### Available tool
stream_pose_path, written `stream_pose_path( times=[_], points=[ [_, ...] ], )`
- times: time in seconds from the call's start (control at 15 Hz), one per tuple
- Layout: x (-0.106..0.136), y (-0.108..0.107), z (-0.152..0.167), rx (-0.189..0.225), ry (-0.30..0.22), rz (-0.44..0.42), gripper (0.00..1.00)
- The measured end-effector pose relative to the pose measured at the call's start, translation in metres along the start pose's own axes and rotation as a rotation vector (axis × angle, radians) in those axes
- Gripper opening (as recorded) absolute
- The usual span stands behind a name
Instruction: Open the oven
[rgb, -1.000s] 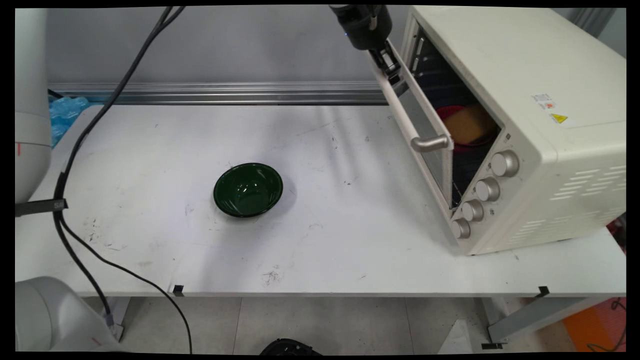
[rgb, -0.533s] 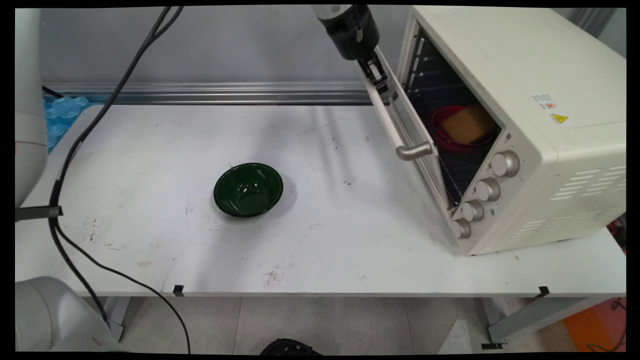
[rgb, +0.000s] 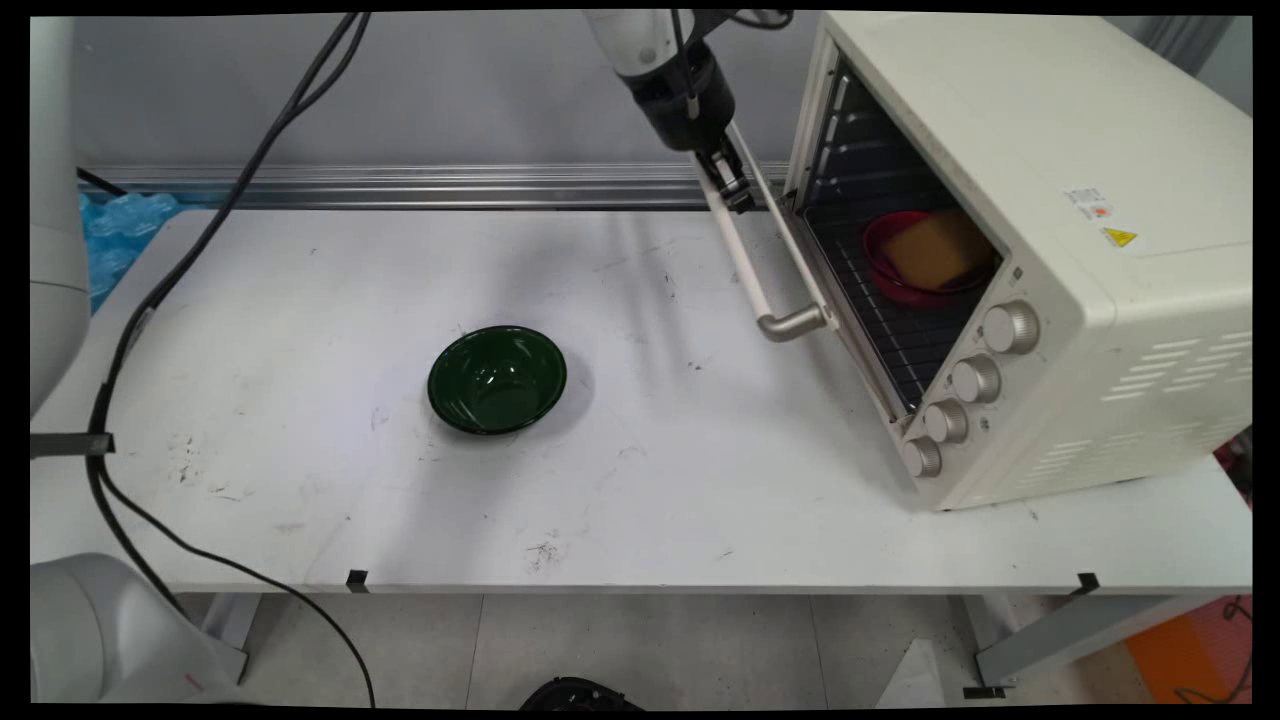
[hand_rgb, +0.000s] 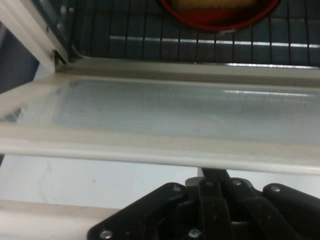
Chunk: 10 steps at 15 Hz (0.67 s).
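My gripper (rgb: 730, 185) is shut and hooked behind the far end of the cream oven door handle (rgb: 748, 268), by the upper left corner of the cream toaster oven (rgb: 1050, 150). The oven door (rgb: 800, 245) hangs about half open, tilted down toward the table. In the hand view the gripper (hand_rgb: 215, 175) rises against the door's top edge, with the door glass (hand_rgb: 175, 110) and the wire rack beyond it. On the rack inside sits a red plate (rgb: 885, 275) (hand_rgb: 215, 20) with a flat yellow block (rgb: 935, 248) on it.
A dark green bowl (rgb: 497, 379) sits on the white table (rgb: 700, 480), left of the oven and well apart from the door. Black cables (rgb: 200, 240) hang down over the table's left side. A blue plastic bundle (rgb: 125, 225) lies at the far left.
The gripper has moved down and to the left with the handle, and the oven door has swung further open. More of the rack and the red plate now shows.
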<state>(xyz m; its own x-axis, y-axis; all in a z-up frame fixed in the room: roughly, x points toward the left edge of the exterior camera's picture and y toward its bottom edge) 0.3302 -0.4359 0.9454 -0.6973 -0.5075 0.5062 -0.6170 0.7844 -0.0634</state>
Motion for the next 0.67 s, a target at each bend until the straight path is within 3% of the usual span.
stream_pose_path(
  times=[0.67],
  points=[
    [-0.037, 0.001, 0.021, -0.015, 0.003, -0.016, 0.0]
  ],
)
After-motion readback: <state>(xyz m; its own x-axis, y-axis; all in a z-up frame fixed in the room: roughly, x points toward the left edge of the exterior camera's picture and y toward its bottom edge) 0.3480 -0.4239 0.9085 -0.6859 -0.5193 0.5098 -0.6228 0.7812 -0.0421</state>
